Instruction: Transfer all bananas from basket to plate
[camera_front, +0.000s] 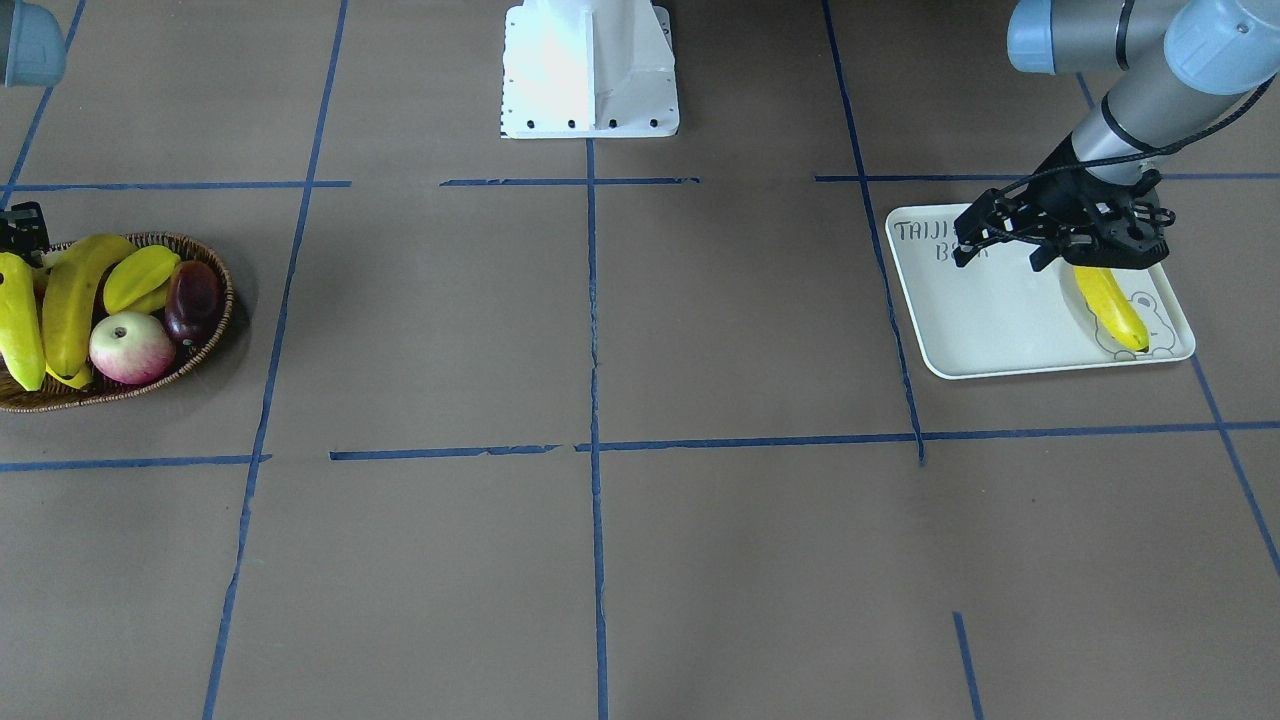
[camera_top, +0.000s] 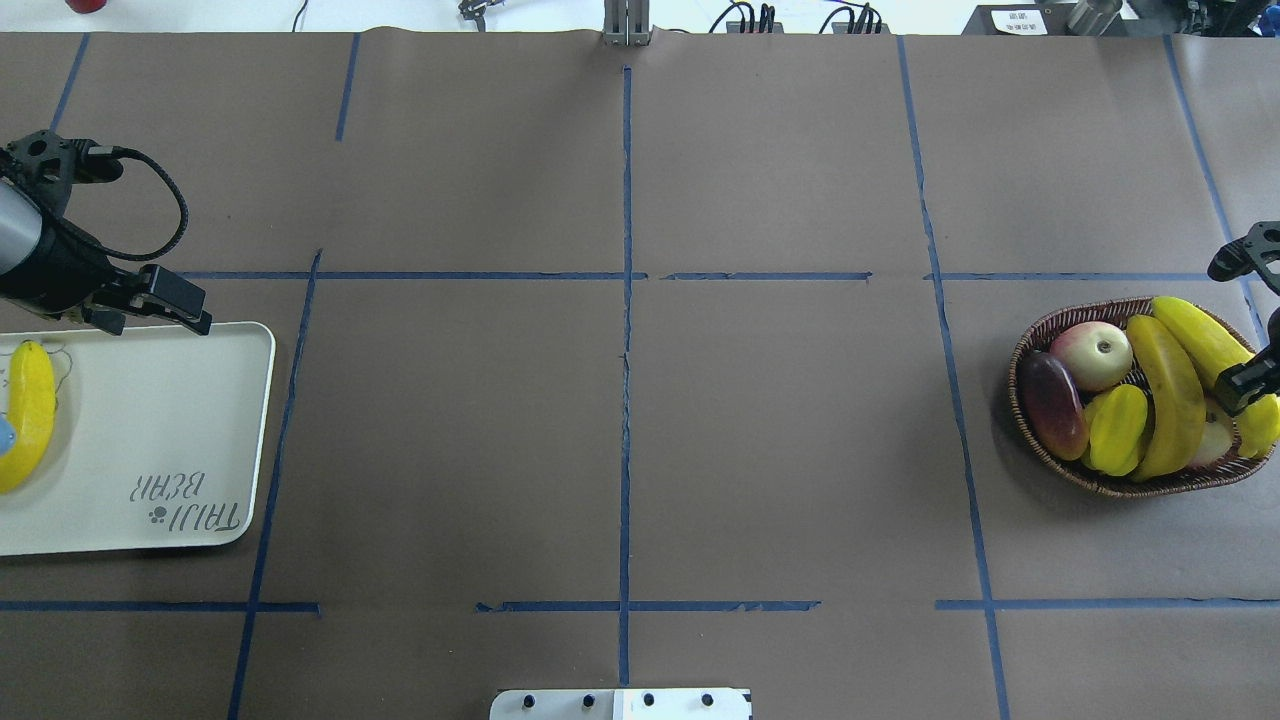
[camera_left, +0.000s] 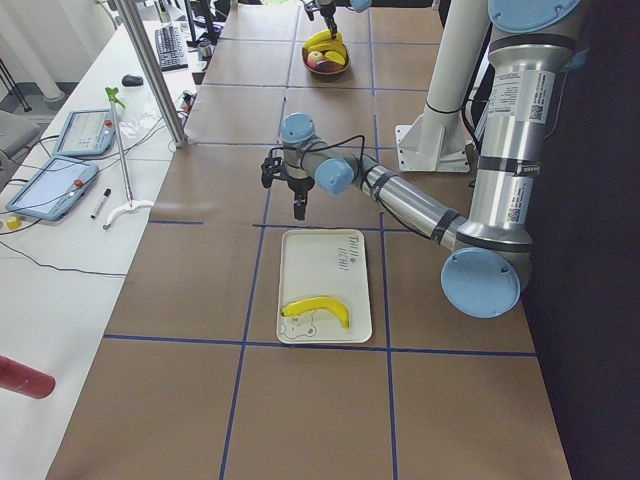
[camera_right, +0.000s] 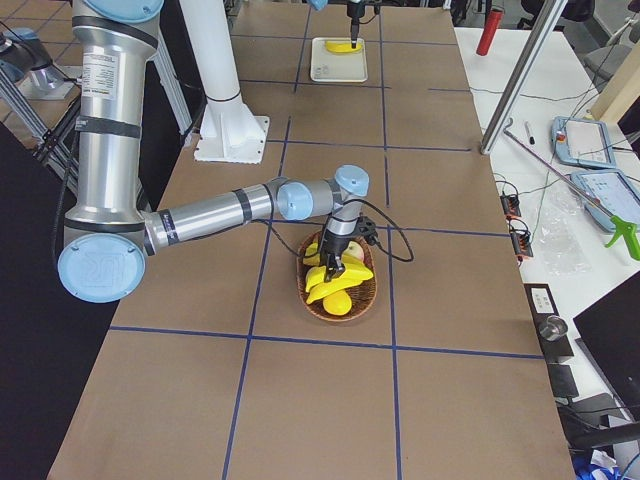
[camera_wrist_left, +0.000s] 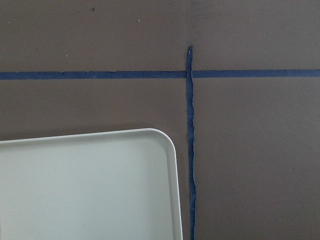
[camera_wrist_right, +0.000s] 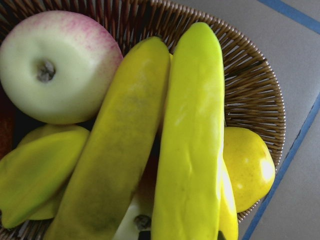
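The brightest banana (camera_top: 1195, 335) lies on top of the heap in the basket (camera_top: 1030, 340), which sits well in from the table's edge on the robot's right. A duller, browner banana (camera_top: 1168, 400) presses along its inner side. A yellow sliver under the bright one may be a 3rd banana, but that cannot be told. 1 banana (camera_top: 28, 410) already lies on the plate (camera_top: 150, 400), on the table's opposite side and well apart from the basket.

The right gripper (camera_top: 1235, 322) is low over the basket. Its 2 fingers appear to stand apart on either side of the bright banana, not yet clamped, though the frame cuts off much of it. The step in hand looks like the grasp of this banana.

To do it well, the fingers should close across the banana's narrow width near its middle, so it hangs level and does not swing. The inner finger needs to slip into the seam beside the duller banana and not land on top of it. The lift should go straight up, since the pear (camera_wrist_right: 247, 165), apple (camera_top: 1092, 355) and starfruit (camera_top: 1115, 430) crowd round and a sideways drag could spill them over the low rim.

The left gripper (camera_top: 150, 315) hovers at the plate's far edge, fingers spread and empty, and may have to receive the fruit given the long reach.
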